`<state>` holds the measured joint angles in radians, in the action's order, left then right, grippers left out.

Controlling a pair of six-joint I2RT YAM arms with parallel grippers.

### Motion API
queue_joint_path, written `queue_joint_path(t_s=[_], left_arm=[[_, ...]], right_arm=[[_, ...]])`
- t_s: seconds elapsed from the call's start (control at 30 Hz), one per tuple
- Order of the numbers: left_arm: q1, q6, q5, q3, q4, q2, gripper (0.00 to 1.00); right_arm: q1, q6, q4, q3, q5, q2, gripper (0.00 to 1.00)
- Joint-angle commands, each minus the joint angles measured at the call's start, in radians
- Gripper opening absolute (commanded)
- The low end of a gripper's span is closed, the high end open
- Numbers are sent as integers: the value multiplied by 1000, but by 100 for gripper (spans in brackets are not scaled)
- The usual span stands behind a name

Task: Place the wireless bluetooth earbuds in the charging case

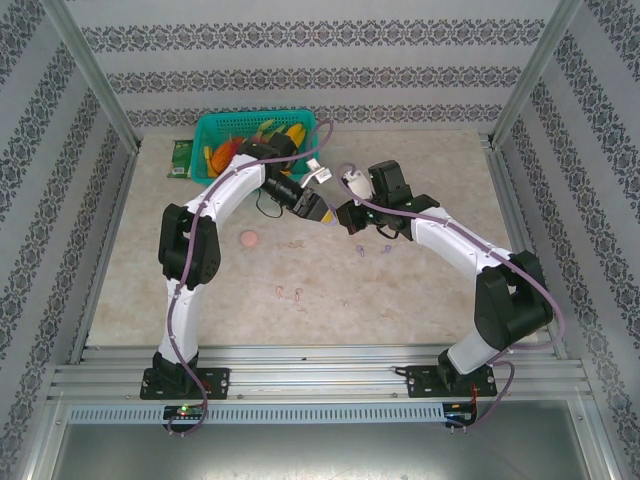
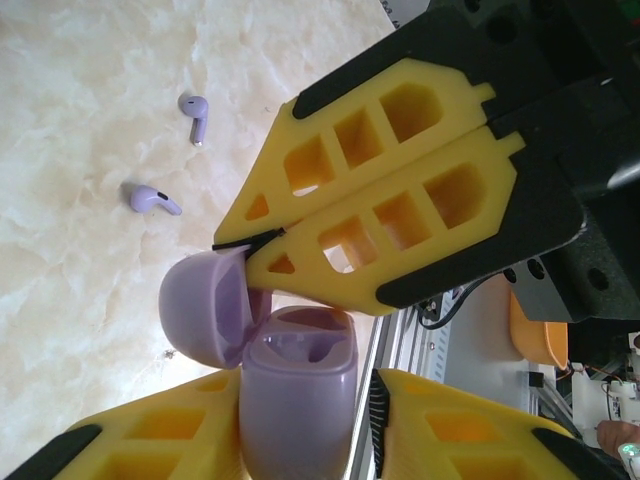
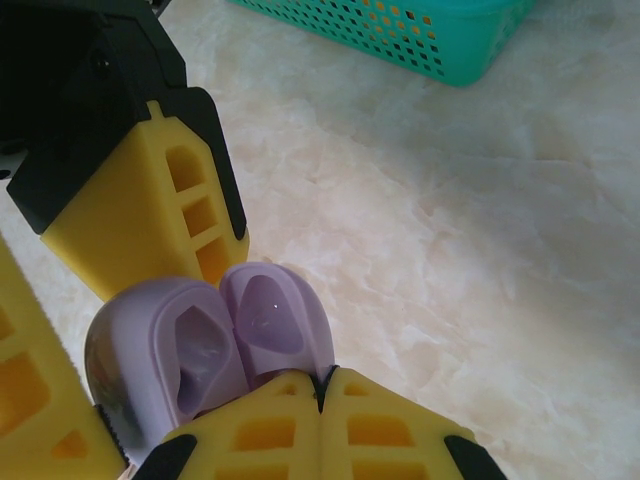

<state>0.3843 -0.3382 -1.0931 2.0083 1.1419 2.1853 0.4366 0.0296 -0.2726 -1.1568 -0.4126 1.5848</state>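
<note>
Right gripper [image 3: 322, 392]: jaws closed, pinching the rim of the lid [image 3: 275, 320] of the open purple case [image 2: 298, 400], above the tabletop [image 1: 420, 280]. Left gripper [image 2: 300, 435]: narrow, with fingers [image 2: 150, 440] flanking the case body. Firm clamping cannot be confirmed. Case cavities appear unfilled. Two purple earbuds [image 2: 195, 115] [image 2: 150, 198] lie apart on the tabletop. Two pink earbuds [image 1: 290, 293] lie nearer the arm bases. Green basket [image 1: 215, 125] at the far edge.

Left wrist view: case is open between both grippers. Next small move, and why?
Probably firm the left gripper on the case body; its fingers flank it, contact unclear. Then the right gripper, pinching the open lid, can go for an earbud on the table.
</note>
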Motion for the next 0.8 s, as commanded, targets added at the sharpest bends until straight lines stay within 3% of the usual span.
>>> queue_joint_path(t_s=[0.0, 0.53, 0.67, 0.77], left_arm=[[-1, -35, -38, 24, 30, 19, 34], [3, -5, -42, 4, -20, 18, 9], [3, 26, -29, -32, -78, 2, 0], [1, 75, -6, -74, -159, -20, 0]], right_arm=[[11, 5, 28, -17, -23, 1, 0], [10, 29, 39, -9, -10, -14, 0], [-18, 66, 21, 0, -8, -56, 32], [-64, 107, 6, 41, -30, -128, 46]])
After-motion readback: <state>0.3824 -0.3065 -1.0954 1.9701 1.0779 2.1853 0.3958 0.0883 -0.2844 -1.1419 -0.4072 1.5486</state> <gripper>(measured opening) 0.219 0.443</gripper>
